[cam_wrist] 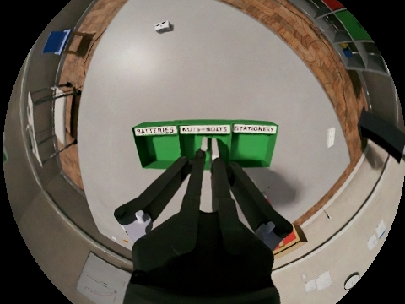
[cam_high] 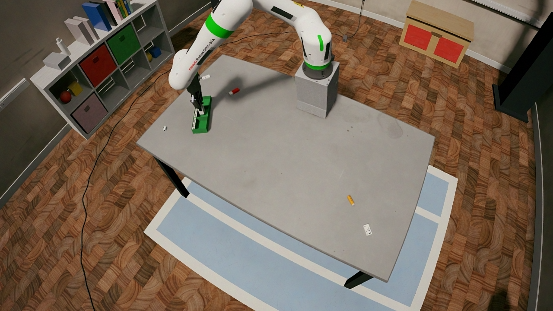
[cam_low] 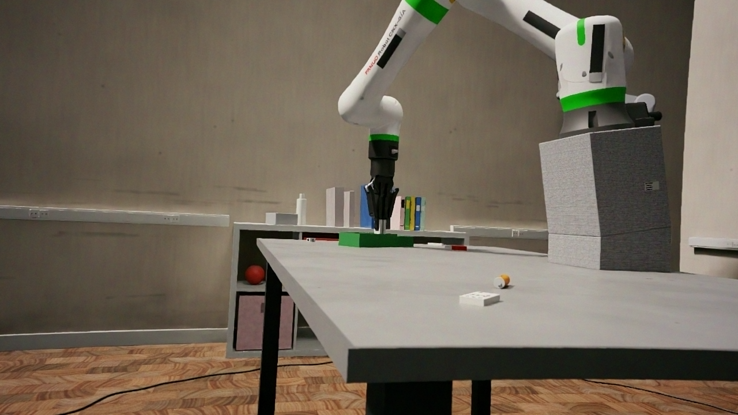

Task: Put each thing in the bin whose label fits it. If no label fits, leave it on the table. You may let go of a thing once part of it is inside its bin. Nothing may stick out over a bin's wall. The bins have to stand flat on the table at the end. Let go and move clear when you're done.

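Note:
The green three-part bin (cam_high: 199,130) (cam_low: 356,240) (cam_wrist: 138,149) has labels BATTERIES, NUTS+BOLTS and STATIONERY. My gripper (cam_high: 201,111) (cam_low: 381,227) (cam_wrist: 208,144) points down into its middle part, NUTS+BOLTS. The fingertips are nearly together, with a narrow gap; I make out nothing between them. They hide part of that part's floor. A small white block with dark marks (cam_high: 164,128) (cam_wrist: 163,27), a flat white piece (cam_high: 206,77) (cam_wrist: 331,137) and a red and white block (cam_high: 234,91) (cam_low: 458,247) lie around the bin. An orange cylinder (cam_high: 350,200) (cam_low: 504,280) and a white domino (cam_high: 367,229) (cam_low: 479,298) lie far from it.
The arm's grey pedestal (cam_high: 316,94) (cam_low: 609,206) stands at the table's back edge. A shelf unit (cam_high: 87,135) with boxes and books stands beyond the table's left end. The small white block lies near the table's left edge.

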Motion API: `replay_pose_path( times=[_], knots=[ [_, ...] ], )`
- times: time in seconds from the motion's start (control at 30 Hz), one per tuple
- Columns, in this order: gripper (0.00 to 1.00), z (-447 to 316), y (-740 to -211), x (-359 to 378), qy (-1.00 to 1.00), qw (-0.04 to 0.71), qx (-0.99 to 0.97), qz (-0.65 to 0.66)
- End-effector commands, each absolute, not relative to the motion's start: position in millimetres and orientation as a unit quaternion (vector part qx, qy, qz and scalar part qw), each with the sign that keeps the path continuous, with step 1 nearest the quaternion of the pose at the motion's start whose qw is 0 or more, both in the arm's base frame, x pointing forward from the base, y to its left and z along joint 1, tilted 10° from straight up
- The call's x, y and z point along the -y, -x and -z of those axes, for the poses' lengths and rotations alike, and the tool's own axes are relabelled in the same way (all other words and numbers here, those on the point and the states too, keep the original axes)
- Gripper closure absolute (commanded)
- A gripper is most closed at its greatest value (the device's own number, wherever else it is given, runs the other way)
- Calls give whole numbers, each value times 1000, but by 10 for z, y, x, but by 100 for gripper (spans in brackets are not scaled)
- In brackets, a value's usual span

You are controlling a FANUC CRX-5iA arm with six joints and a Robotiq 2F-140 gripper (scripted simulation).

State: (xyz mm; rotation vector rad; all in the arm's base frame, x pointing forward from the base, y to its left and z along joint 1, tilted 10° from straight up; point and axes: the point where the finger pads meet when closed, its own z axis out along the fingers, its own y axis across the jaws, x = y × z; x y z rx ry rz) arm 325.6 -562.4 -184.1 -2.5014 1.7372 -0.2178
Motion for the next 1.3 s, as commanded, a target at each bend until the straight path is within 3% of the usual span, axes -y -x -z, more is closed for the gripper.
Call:
replay_pose_path(
  times=[0.0, 1.27],
  knots=[
    [85, 1839, -3256, 5626, 818, 44, -568, 71],
    [85, 1323, -3169, 5622, 818, 44, -568, 71]
  ],
)
